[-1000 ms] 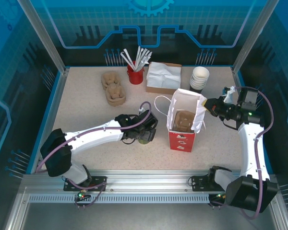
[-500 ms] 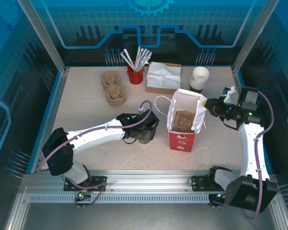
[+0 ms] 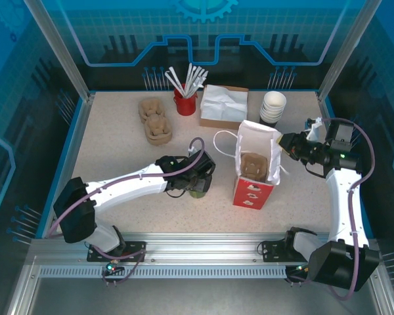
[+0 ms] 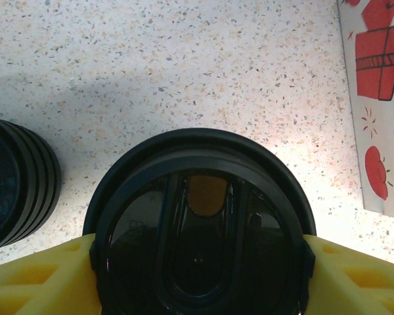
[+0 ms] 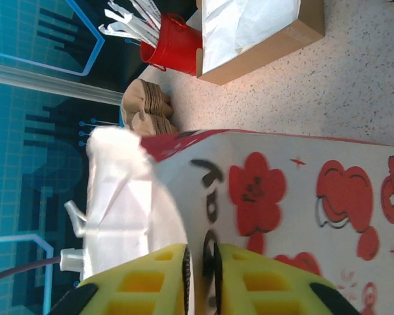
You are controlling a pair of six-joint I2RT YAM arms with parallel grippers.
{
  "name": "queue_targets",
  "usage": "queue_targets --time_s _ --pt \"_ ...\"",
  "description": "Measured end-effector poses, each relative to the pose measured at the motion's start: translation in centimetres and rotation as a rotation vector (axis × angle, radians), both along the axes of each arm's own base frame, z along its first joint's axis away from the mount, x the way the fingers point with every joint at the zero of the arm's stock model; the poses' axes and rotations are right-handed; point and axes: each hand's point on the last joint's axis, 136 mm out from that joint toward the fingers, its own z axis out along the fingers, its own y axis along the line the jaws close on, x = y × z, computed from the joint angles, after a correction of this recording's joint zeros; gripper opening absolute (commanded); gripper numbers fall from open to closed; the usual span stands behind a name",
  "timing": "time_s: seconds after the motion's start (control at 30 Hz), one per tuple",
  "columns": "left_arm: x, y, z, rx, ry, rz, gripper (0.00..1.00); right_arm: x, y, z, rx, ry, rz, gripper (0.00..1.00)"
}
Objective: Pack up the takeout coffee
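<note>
While a stack of loose black lids (image 4: 13,184) sits at far left, the takeout coffee (image 4: 198,216) stands upright just beside it on the speckled tabletop (image 3: 118,151), lid on. The left end effector (image 3: 196,186) is closed on it, yellow fingers (image 4: 33,275) pressing both sides of the lid's rim. To the right, near but apart, the red-and-white paper bag (image 3: 253,177) stands open and leans slightly, with a brown pulp cup carrier (image 3: 254,165) seated inside. Farthest right, the right end effector (image 3: 286,146) is opening its pads around the bag's white top rim. The step in hand looks like the pickup: the cup is grasped, and I cannot tell whether it has left the surface. Next comes a level lift clear of the rim, a carry rightward over the mouth, and a slow descent into a carrier pocket.
</note>
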Motion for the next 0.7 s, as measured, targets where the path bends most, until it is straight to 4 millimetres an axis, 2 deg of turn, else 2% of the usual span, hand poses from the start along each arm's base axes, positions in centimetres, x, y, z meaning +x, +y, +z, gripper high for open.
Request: queue_targets --time_s 0.13,0.23,0.47,0.57,0.7 --pt "0.4 0.2 1.9 -0.027 -0.021 0.012 0.61 0.5 -0.6 0.3 -0.068 -0.04 0.009 0.42" --pt "0.8 0.3 3.6 -0.051 -0.04 0.02 0.61 1.4 -1.1 1.5 -0.125 -0.092 0.021 0.48" --pt "1.3 0.5 7.1 -0.096 -0.074 0.021 0.6 4.3 -1.8 6.7 -0.302 -0.285 0.114 0.53" --pt "1.2 0.7 8.2 -0.102 -0.077 0.011 0.6 5.7 -1.4 7.9 -0.37 -0.347 0.191 0.54" --pt "1.3 1.0 9.5 -0.104 -0.079 0.005 0.6 7.1 0.7 7.1 -0.434 -0.364 0.346 0.55"
